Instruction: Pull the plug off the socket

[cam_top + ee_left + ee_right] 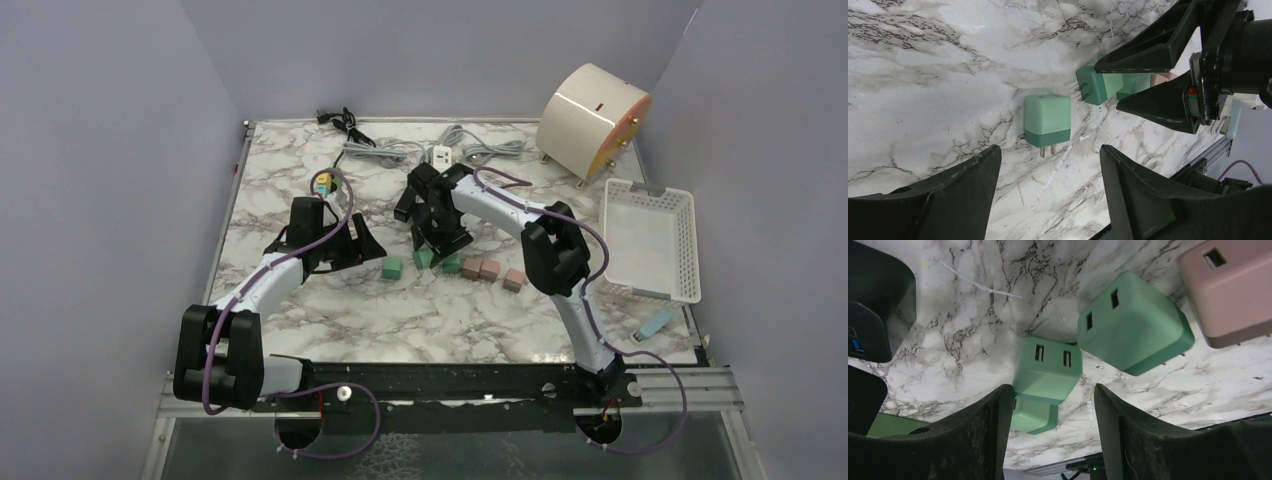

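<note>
Across the marble tabletop (420, 320), the left gripper (1049, 150) hangs low, jaws released; the right gripper (1052, 386) is alongside, clenched or not, can't tell. The white socket strip (441, 155) sits upper centre of the overhead view. At mid-frame a green plug (1047, 117) lies untouched between the left jaws, and a second green plug (1048, 367) sits between the right jaws.

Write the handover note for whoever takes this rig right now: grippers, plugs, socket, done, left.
Left gripper: open, empty, over a green charger lying on the table.
Right gripper: open, tips either side of a second green charger; no grip visible.
Power strip: far edge, behind both arms; too small to tell if anything is plugged in.
Done, apparently: three green and three pink chargers lie loose.
Left: check the strip and pull any plug in it.
</note>
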`<state>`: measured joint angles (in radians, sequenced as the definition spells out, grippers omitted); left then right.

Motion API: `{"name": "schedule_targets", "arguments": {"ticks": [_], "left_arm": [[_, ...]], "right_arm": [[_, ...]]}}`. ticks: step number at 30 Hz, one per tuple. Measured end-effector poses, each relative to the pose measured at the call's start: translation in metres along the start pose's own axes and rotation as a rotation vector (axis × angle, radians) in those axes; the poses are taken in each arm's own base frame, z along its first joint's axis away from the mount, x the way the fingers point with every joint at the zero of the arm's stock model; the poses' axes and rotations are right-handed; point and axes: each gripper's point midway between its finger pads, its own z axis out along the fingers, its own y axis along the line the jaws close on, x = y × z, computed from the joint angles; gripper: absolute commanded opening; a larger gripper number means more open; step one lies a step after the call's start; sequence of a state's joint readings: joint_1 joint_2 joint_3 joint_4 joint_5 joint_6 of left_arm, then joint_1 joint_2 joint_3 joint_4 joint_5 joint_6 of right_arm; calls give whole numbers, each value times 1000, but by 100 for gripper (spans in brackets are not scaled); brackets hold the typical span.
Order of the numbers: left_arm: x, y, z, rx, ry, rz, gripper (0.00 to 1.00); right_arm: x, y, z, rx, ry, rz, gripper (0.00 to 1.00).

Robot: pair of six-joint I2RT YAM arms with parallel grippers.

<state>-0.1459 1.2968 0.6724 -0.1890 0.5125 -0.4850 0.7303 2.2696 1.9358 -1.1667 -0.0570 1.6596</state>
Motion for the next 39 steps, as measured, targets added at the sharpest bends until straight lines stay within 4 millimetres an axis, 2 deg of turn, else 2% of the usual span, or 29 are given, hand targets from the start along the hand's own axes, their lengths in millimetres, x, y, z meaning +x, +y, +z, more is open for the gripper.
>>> {"name": "schedule_targets", "arguments": {"ticks": [4,6,12,15,18,26,31,39], "left_arm": [[0,0,0,0,0,4,74],[0,0,0,0,0,5,74],[0,1,0,-1,0,10,74],[0,1,0,-1,0,11,74],[0,1,0,-1,1,11,74],[3,2,-1,-8,13,5,74],[5,3,-1,-13,18,2,74],[7,5,-1,-22,27,-4,74]], "right_arm": [[-2,4,11,2,4,14,63],[-3,4,17,11,3,20,59],[-2,7,22,10,18,21,17],[-1,8,22,3,28,-16,12],[2,7,21,-9,33,-105,1],[17,4,15,-76,47,-510,1],[18,1,7,-88,9,-717,1],[14,13,-16,-116,-112,-929,14]]}}
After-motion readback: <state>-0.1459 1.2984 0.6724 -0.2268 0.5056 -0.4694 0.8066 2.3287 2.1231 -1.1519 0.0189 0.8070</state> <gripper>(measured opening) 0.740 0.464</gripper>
